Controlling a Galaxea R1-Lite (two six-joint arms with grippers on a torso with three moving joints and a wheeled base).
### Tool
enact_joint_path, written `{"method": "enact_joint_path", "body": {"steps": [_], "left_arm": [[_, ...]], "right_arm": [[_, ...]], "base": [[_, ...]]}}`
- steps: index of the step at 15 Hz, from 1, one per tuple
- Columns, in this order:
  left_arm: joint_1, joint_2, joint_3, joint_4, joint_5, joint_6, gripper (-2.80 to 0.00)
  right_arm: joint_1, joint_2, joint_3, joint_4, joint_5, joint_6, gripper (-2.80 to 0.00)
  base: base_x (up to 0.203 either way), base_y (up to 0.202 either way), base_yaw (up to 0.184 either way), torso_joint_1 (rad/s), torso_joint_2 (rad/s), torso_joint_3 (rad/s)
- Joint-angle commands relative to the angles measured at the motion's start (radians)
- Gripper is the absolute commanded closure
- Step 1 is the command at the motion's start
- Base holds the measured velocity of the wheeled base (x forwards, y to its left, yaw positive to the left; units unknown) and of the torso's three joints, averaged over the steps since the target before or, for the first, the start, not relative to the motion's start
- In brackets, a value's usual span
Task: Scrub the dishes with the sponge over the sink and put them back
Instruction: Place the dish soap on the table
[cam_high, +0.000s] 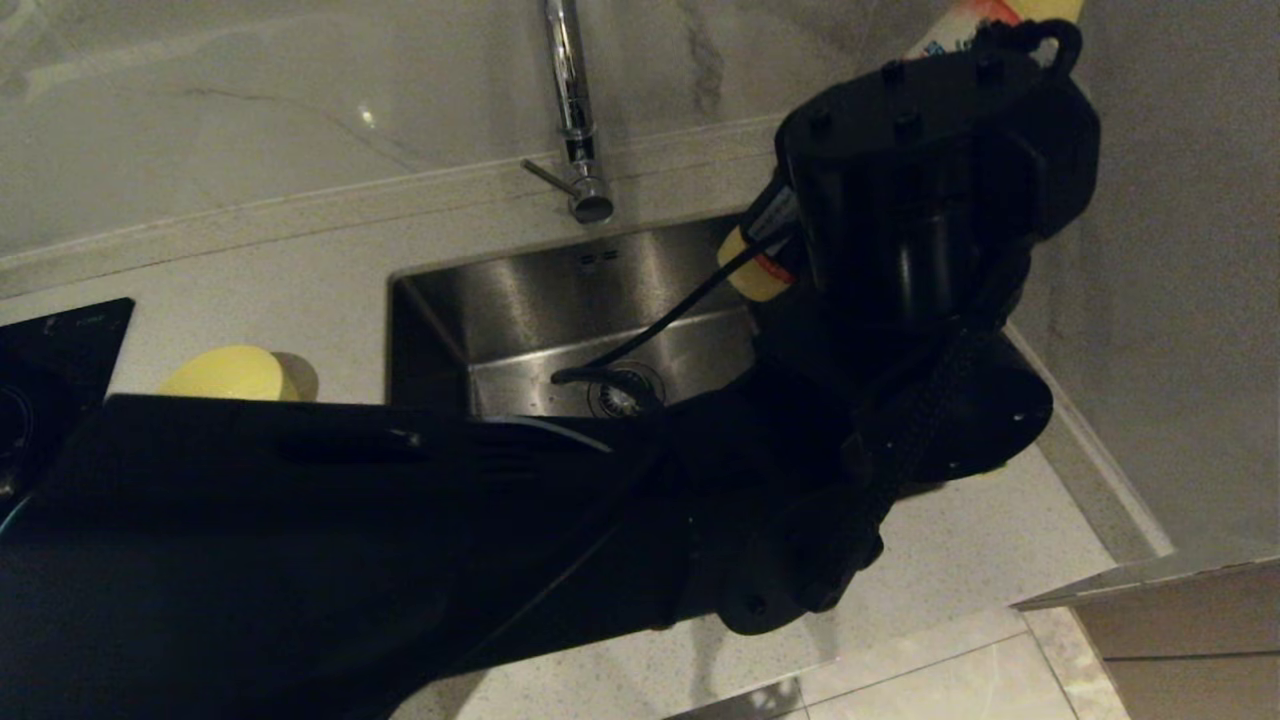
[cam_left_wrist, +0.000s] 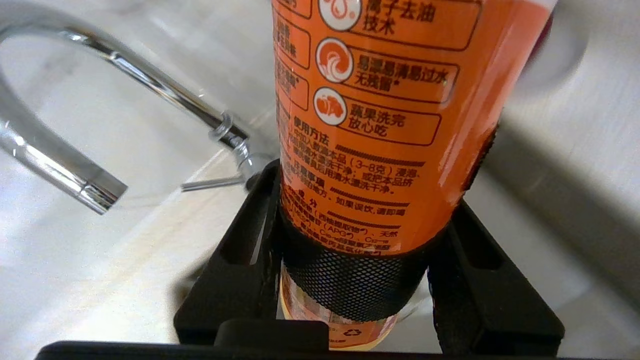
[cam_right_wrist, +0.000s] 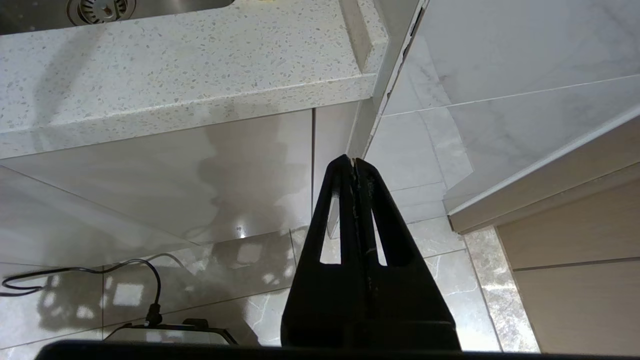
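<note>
My left gripper (cam_left_wrist: 367, 200) is shut on an orange dish-soap bottle (cam_left_wrist: 380, 125), one finger on each side of its lower body, where a black mesh band wraps it. In the head view the left arm reaches across the sink (cam_high: 560, 290), and the wrist holds the bottle (cam_high: 757, 272) tilted above the sink's far right corner. A yellow bowl (cam_high: 225, 373) sits on the counter left of the sink, partly behind the arm. The sponge is out of view. My right gripper (cam_right_wrist: 354, 161) hangs shut and empty out past the counter edge.
The chrome tap (cam_high: 575, 110) stands behind the sink and curves close to the bottle (cam_left_wrist: 150, 80). A black hob (cam_high: 50, 350) lies at the far left. A wall (cam_high: 1180, 250) runs close along the right. A drain strainer (cam_high: 622, 390) sits in the sink's floor.
</note>
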Motion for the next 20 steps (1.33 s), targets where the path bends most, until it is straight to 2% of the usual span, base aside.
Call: {"method": "enact_joint_path", "body": {"steps": [1, 4, 9, 16, 20], "left_arm": [[0.002, -0.057, -0.001, -0.004, -0.008, -0.056, 0.00], [0.001, -0.093, -0.001, -0.003, -0.064, -0.096, 0.00], [-0.001, -0.154, -0.002, -0.001, -0.097, -0.155, 0.00], [-0.001, -0.279, 0.000, -0.001, -0.113, -0.204, 0.00], [-0.001, -0.372, 0.000, -0.005, -0.112, -0.205, 0.00]], "right_arm": [[0.000, -0.002, 0.000, 0.000, 0.001, 0.000, 0.00], [0.000, -0.002, 0.000, 0.000, 0.001, 0.000, 0.00], [0.000, -0.002, 0.000, 0.000, 0.001, 0.000, 0.00], [0.000, -0.002, 0.000, 0.000, 0.001, 0.000, 0.00], [0.000, -0.002, 0.000, 0.000, 0.001, 0.000, 0.00]], "base": [[0.000, 0.000, 0.000, 0.000, 0.00, 0.000], [0.000, 0.000, 0.000, 0.000, 0.00, 0.000], [0.000, 0.000, 0.000, 0.000, 0.00, 0.000], [0.000, 0.000, 0.000, 0.000, 0.00, 0.000], [0.000, 0.000, 0.000, 0.000, 0.00, 0.000]]}}
